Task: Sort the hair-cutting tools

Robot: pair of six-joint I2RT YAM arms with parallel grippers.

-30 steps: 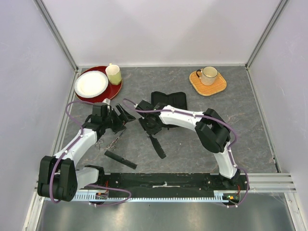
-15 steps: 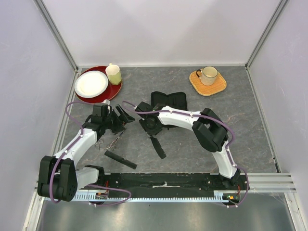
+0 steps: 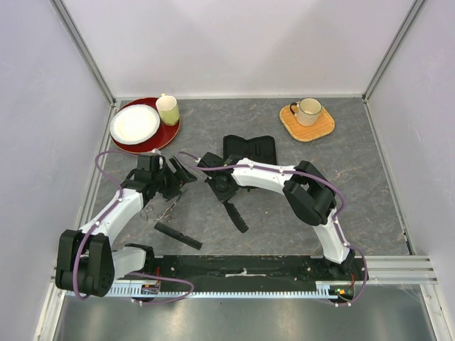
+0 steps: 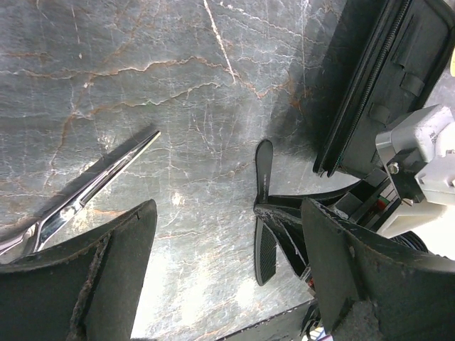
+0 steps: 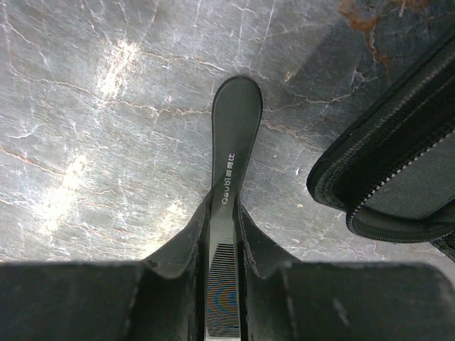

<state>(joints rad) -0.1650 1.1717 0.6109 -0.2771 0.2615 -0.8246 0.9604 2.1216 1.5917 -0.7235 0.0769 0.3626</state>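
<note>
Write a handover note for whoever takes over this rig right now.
Left pincer: open, empty, above the table near the scissors.
Right pincer: shut on the handled comb, which is down on the table beside the case.
Plain comb: on the table, nearer the front edge.
Done: nothing grouped yet.
Left: lift the handled comb, then sort combs and scissors.

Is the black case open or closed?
Open. The case lies spread out, its zip edges apart and its inside straps showing.
</note>
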